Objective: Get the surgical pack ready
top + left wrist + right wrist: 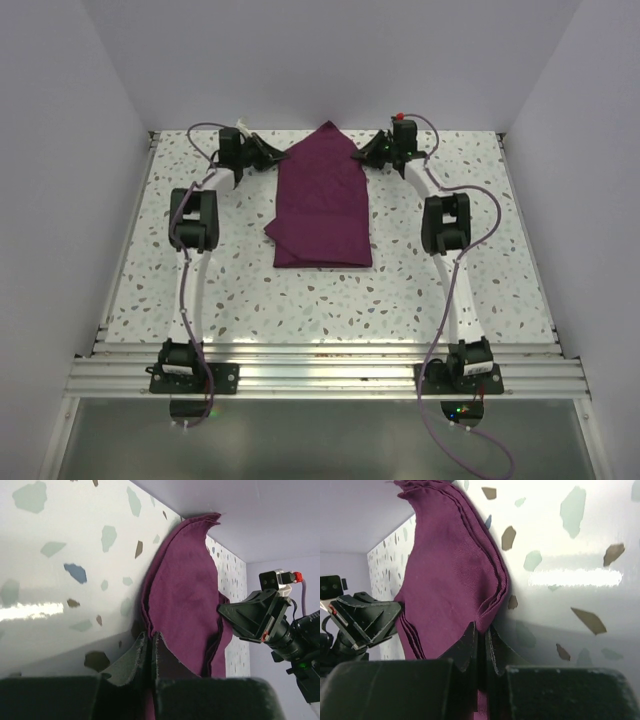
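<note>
Now the surgical pack (322, 205) runs near-to-far, peak toward the back wall (330, 60); left hand (268, 155) and right hand (368, 152) pinch its edges; speckled desk (250, 290).

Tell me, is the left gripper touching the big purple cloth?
Touching. The left wrist view shows the left gripper with its jaws shut on the edge of the purple cloth, fabric pinched between them.

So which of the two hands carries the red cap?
The right hand, pinching the far right edge of the purple cloth: a red cap sits on top of it. The left hand shows no such cap from above.
</note>
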Robot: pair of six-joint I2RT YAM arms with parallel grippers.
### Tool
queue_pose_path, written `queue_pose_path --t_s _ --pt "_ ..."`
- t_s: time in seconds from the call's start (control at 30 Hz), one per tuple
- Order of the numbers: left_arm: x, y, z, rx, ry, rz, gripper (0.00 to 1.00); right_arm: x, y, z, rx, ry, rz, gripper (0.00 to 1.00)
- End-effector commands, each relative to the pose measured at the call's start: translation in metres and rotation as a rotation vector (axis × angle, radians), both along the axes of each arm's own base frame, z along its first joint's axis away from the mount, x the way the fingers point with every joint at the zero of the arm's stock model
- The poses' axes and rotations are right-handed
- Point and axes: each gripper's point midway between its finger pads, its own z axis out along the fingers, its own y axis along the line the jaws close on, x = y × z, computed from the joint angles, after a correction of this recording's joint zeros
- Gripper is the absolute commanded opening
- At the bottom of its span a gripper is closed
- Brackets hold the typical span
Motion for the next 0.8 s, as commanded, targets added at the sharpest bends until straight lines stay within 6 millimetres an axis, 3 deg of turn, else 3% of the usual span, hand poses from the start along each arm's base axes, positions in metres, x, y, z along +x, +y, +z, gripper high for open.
queue_pose_path --t_s 0.0,0.07,0.1,0.13,0.2,0.33,0.4,0.43,0.47,0.5,0.57,0.6,0.67,0.7,0.77 --pt "-0.012 0.011 0.101 0.047 -0.123 -0.034 0.0 -0.018 0.012 0.092 0.079 -0.055 0.071 0.0" --pt "-0.022 0.012 0.11 0.064 -0.121 -0.045 0.0 -0.028 0.011 0.104 0.077 -0.043 0.099 0.0" --pt "-0.031 0.012 0.104 0.066 -0.092 -0.055 0.0 -0.036 0.011 0.117 0.08 -0.044 0.11 0.0" --pt "-0.038 0.011 0.123 0.078 -0.12 -0.064 0.0 -0.041 0.011 0.126 0.081 -0.047 0.122 0.0" --pt "-0.056 0.011 0.135 0.101 -0.104 -0.079 0.0 -0.056 0.009 0.144 0.07 -0.047 0.148 0.0" --pt "-0.087 0.012 0.147 0.13 -0.099 -0.102 0.0 -0.083 0.01 0.157 0.063 -0.013 0.206 0.0" --pt "-0.107 0.011 0.15 0.14 -0.061 -0.121 0.0 -0.103 0.01 0.148 0.063 0.06 0.24 0.0" --pt "-0.114 0.011 0.15 0.15 -0.058 -0.134 0.0 -0.113 0.009 0.163 0.044 0.034 0.262 0.0" --pt "-0.12 0.011 0.151 0.159 -0.051 -0.14 0.0 -0.122 0.007 0.162 0.032 0.05 0.268 0.0" --pt "-0.134 0.01 0.152 0.164 -0.029 -0.152 0.0 -0.136 0.003 0.145 0.016 0.096 0.271 0.0" --pt "-0.148 0.01 0.152 0.191 -0.027 -0.169 0.0 -0.152 -0.001 0.159 -0.009 0.065 0.28 0.0" --pt "-0.161 0.01 0.15 0.198 -0.008 -0.175 0.0 -0.166 -0.002 0.146 -0.008 0.111 0.288 0.0" --pt "-0.176 0.009 0.148 0.209 -0.001 -0.196 0.0 -0.184 -0.002 0.153 0.0 0.104 0.317 0.0" --pt "-0.189 0.007 0.147 0.21 0.015 -0.209 0.0 -0.195 -0.004 0.14 0.003 0.146 0.32 0.0" --pt "-0.206 0.005 0.139 0.227 0.043 -0.23 0.0 -0.215 -0.007 0.137 -0.009 0.169 0.332 0.0"
